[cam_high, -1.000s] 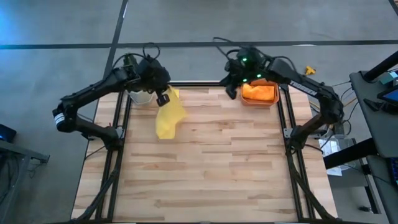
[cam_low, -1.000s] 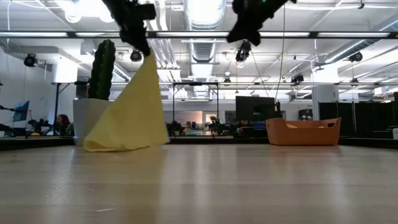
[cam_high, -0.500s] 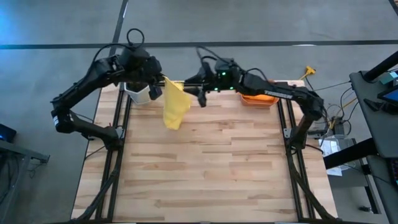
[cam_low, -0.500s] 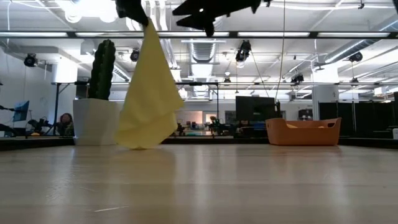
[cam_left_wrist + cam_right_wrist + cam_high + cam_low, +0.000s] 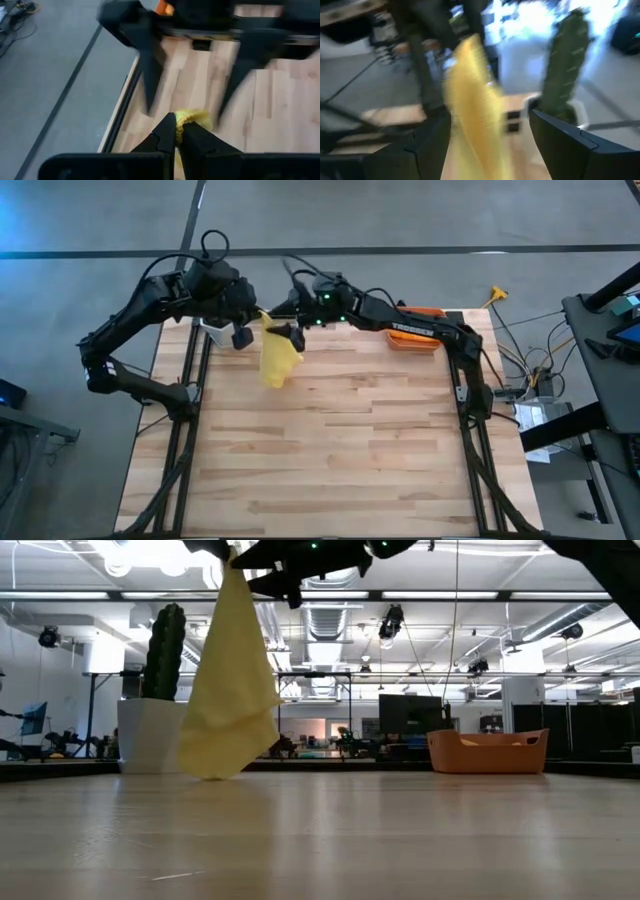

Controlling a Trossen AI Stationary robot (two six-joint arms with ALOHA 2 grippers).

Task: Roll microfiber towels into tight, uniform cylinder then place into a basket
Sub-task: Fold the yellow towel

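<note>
High view: left gripper [image 5: 252, 323] is up near the table's far left corner, pinching a top corner of the yellow towel [image 5: 277, 357], which hangs as a limp unrolled sheet. Low view shows the cloth's bottom edge at or just off the table [image 5: 330, 450]; can't tell which. Right gripper [image 5: 293, 335] is stretched across from the far right, just beside the hanging cloth, fingers spread wide w/ nothing between them; right wrist view has the yellow sheet filling the gap ahead of its fingers. Left wrist view: jaws clenched on a bit of yellow fabric. Basket [image 5: 418, 340] sits at the far right edge w/ orange showing inside, so the orange towel looks already placed, approx half done. Yellow one isn't rolled or binned yet. Cactus pot [image 5: 160, 700] stands behind the cloth, far left
</note>
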